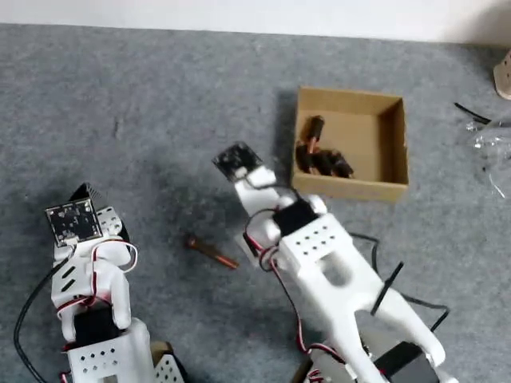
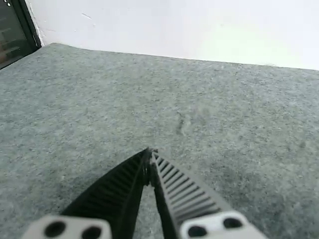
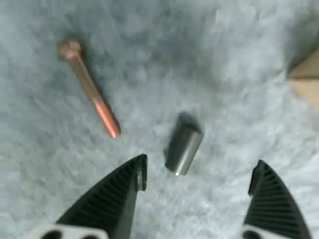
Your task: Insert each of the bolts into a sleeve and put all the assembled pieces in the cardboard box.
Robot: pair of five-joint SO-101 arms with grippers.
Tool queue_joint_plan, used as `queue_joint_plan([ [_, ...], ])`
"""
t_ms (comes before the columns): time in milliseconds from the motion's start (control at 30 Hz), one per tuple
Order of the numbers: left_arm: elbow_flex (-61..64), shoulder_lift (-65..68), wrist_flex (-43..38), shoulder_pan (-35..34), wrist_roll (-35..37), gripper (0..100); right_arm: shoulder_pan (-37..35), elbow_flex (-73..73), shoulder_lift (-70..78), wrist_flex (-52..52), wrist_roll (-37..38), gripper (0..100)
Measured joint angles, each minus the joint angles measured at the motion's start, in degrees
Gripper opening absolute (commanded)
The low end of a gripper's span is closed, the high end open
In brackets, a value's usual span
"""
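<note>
A copper bolt (image 1: pixel 211 250) lies on the grey felt between the two arms, also seen in the right wrist view (image 3: pixel 88 87). A short dark sleeve (image 3: pixel 183 148) lies on its side beside the bolt's tip. My right gripper (image 3: pixel 199 172) stands open just above the felt, the sleeve a little ahead of its fingertips and nearer one finger (image 3: pixel 137 174). The cardboard box (image 1: pixel 391 144) sits at the back right with several assembled pieces (image 1: pixel 319 157) in it. My left gripper (image 2: pixel 149 155) is shut on nothing, over bare felt at the left (image 1: pixel 82 193).
The right arm (image 1: pixel 327 255) reaches across the middle of the felt, covering the sleeve from above. A corner of the box (image 3: pixel 305 79) shows in the right wrist view. Clear plastic and wires (image 1: pixel 487 136) lie at the far right. A white wall (image 2: pixel 199 25) borders the felt.
</note>
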Motion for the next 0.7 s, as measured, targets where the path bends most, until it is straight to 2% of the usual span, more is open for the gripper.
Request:
queue_joint_plan([
  [333, 0.0, 0.0, 0.0, 0.0, 0.0, 1, 0.44, 7.3, -0.26, -8.0, 0.79, 29.6],
  [467, 0.0, 0.0, -0.09, 0.0, 0.0, 1, 2.99, 8.0, -0.26, -11.6, 1.23, 29.6],
  [700, 0.0, 0.0, -0.18, 0.0, 0.0, 1, 5.01, 8.09, -0.26, -12.22, 1.32, 29.6],
])
